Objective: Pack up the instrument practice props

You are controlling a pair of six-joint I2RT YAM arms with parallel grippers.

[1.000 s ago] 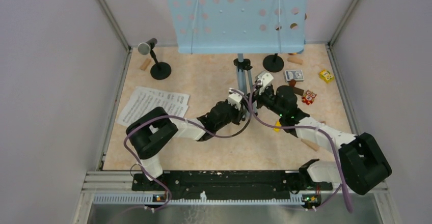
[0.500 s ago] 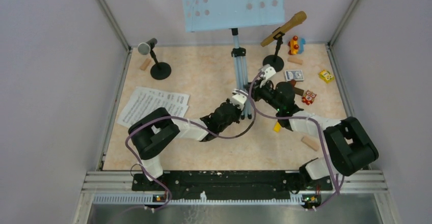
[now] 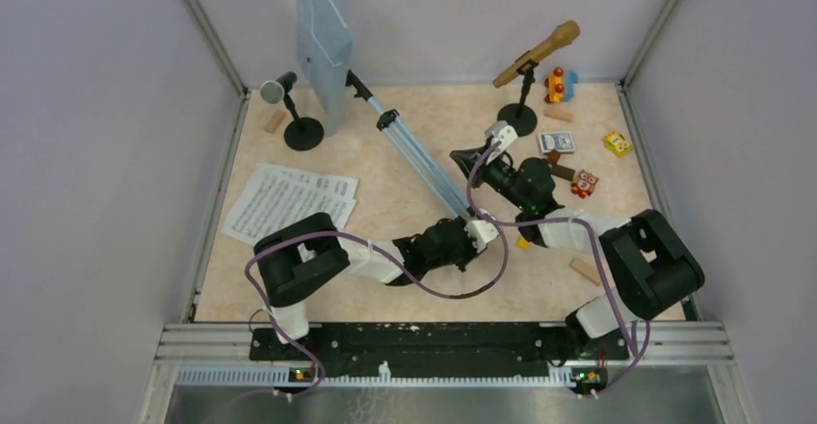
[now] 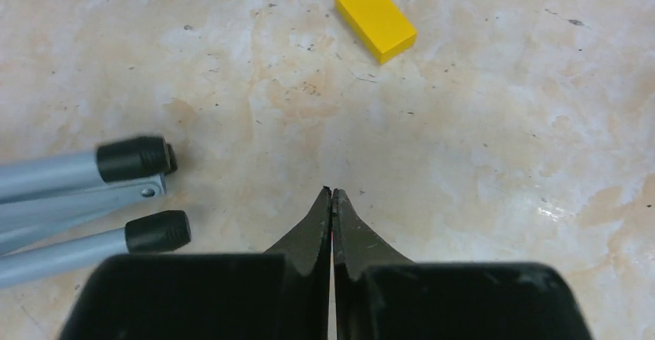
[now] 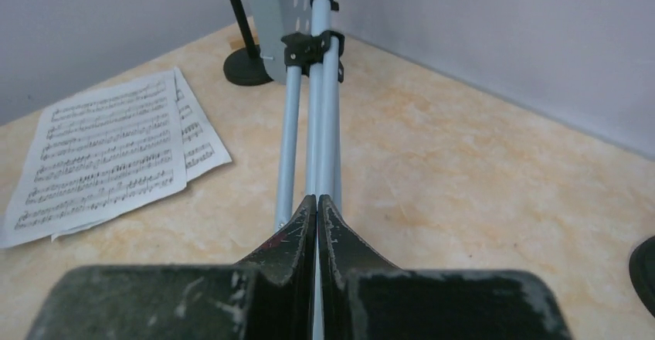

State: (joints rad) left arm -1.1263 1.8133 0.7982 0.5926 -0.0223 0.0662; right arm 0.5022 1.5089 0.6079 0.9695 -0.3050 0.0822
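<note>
The light blue music desk (image 3: 319, 43) lies tipped over at the back left. Its grey tripod legs (image 3: 421, 159) are folded together and stretch toward the middle of the floor. My left gripper (image 3: 493, 235) is shut and empty just right of the black leg tips (image 4: 135, 158). Shut on nothing as well, my right gripper (image 3: 461, 156) hovers over the legs (image 5: 313, 116). White music sheets (image 3: 289, 198) lie on the left. A gold microphone (image 3: 540, 50) sits in its round-based holder (image 3: 517, 119), and a black microphone (image 3: 279, 87) in another holder (image 3: 303, 135).
A yellow block (image 4: 375, 23) lies ahead of the left gripper. The box of playing cards (image 3: 556, 142), colourful toys (image 3: 585, 183), a yellow cube (image 3: 617, 143) and wooden blocks (image 3: 586, 270) are scattered on the right. Grey walls enclose three sides.
The music stand has fallen from upright toward the back left. Both grippers have closed, and the left one has moved toward the near right, past the leg tips.
</note>
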